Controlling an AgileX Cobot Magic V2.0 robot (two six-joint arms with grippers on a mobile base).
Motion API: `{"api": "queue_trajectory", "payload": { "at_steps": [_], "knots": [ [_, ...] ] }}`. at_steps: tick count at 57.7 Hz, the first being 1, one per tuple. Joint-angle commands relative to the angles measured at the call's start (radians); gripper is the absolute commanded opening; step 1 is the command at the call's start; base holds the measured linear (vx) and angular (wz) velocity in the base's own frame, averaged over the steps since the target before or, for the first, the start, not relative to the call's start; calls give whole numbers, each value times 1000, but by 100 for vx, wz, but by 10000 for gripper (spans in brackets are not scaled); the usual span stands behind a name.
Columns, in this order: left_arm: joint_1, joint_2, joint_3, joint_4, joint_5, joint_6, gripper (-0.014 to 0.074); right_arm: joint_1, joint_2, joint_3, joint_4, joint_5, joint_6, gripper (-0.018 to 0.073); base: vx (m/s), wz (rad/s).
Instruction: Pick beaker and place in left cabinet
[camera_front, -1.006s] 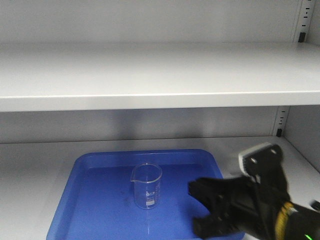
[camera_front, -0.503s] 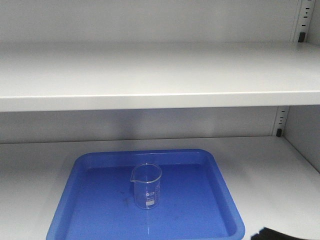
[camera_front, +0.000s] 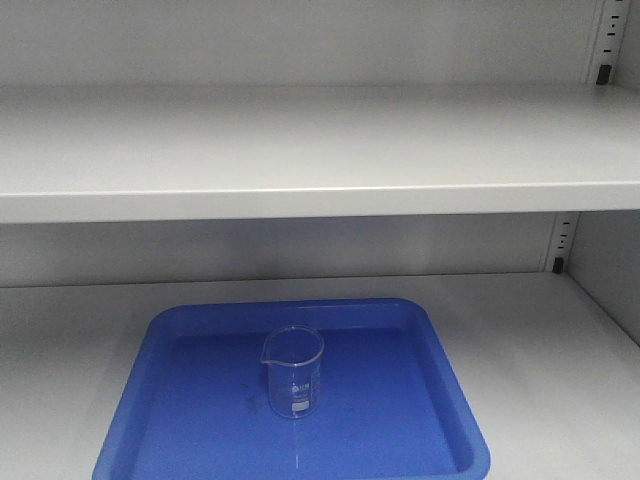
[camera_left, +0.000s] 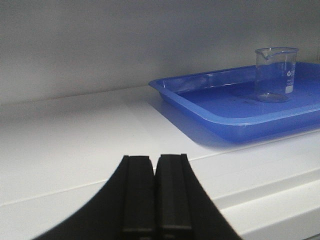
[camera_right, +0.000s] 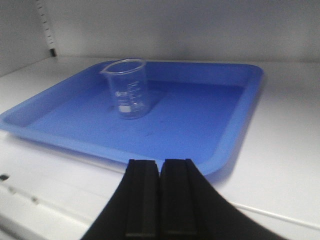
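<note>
The clear glass beaker (camera_front: 294, 371) stands upright in a blue tray (camera_front: 440, 385) on the lower grey shelf of the left cabinet (camera_front: 300, 150). It also shows in the left wrist view (camera_left: 275, 74) and the right wrist view (camera_right: 128, 88). My left gripper (camera_left: 155, 159) is shut and empty, low over the shelf's front edge, left of the tray (camera_left: 200, 107). My right gripper (camera_right: 160, 162) is shut and empty, just in front of the tray's near rim (camera_right: 235, 135). Neither gripper shows in the front view.
An upper grey shelf (camera_front: 320, 195) spans the cabinet above the tray. A notched rail (camera_front: 604, 40) runs up the right wall. Bare shelf (camera_front: 560, 360) lies right of the tray, and more bare shelf (camera_left: 75, 135) lies left of it.
My right arm, which was beside the tray at the lower right of the front view, has drawn back out of that view. The beaker has stayed put in the tray.
</note>
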Motion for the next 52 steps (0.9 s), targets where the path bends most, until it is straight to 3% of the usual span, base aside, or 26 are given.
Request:
{"api": "queue_trajectory", "payload": {
  "at_steps": [1, 6, 10, 16, 24, 34, 42, 52],
  "knots": [
    [-4, -18, 16, -7, -84, -4, 1, -12, 6, -27, 285, 19, -217, -6, 0, 0],
    [-4, -18, 16, -7, -84, -4, 1, -34, 5, -27, 573, 57, -562, -6, 0, 0],
    [-4, -18, 16, -7, -84, -4, 1, -43, -18, -27, 680, 69, -774, -6, 0, 0],
    [-4, -18, 16, -7, -84, -4, 1, -73, -106, -13, 770, 91, -935, -6, 0, 0],
    [-4, -18, 16, -7, -84, -4, 1, -187, -280, 79, 818, 88, -943, -6, 0, 0],
    [-4, -18, 16, -7, -84, -4, 1, -333, -508, 225, 771, 89, -893, -6, 0, 0],
    [-4, -18, 16, -7, -84, -4, 1, -367, -657, 308, 758, 89, -893, -6, 0, 0],
    [-4, -19, 16, -7, -84, -4, 1, -367, -645, 332, 719, 119, -893, -6, 0, 0]
  ]
}}
